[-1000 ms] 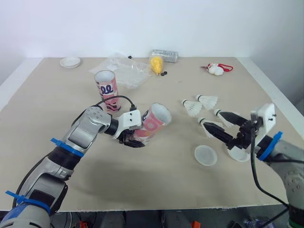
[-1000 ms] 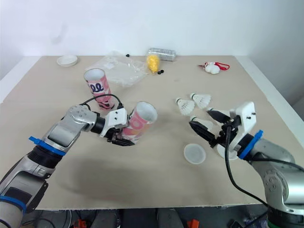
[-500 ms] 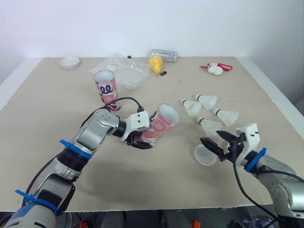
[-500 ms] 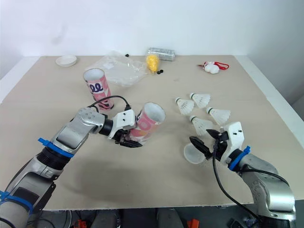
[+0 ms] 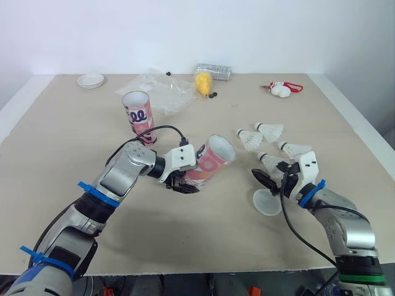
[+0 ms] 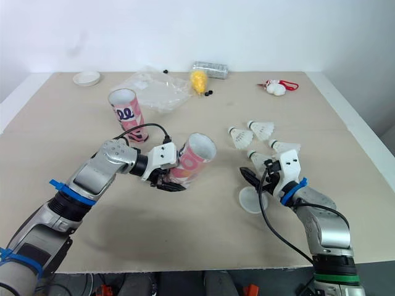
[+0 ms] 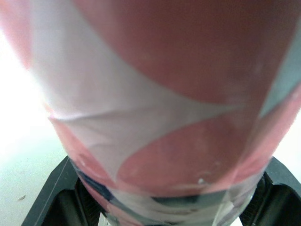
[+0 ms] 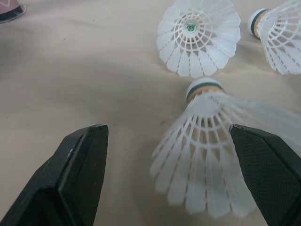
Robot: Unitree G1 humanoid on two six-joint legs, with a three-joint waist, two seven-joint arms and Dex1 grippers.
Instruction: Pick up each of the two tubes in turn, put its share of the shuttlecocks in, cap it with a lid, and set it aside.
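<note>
My left gripper [image 5: 179,182] is shut on a pink-and-white tube [image 5: 207,163], held tilted just above the table with its open mouth facing right; its wall shows close up in the left wrist view [image 7: 155,94]. A second tube [image 5: 139,115] stands upright behind. Several white shuttlecocks lie right of centre. My right gripper [image 5: 271,175] is open, its fingers [image 8: 80,179] on either side of the nearest shuttlecock [image 8: 207,141], cork pointing away. Three more shuttlecocks [image 8: 197,35] lie beyond it. A translucent lid [image 5: 267,202] lies just under the right wrist.
At the back of the table [image 5: 74,216] lie a crumpled plastic bag [image 5: 162,91], a yellow object [image 5: 202,82], a clear packet [image 5: 214,71] and a red-and-white toy [image 5: 281,90]. A small white dish [image 5: 91,81] sits at the back left.
My right gripper has come down at the shuttlecocks and now straddles the nearest one. The left gripper carried the tilted tube slightly right, then held still.
</note>
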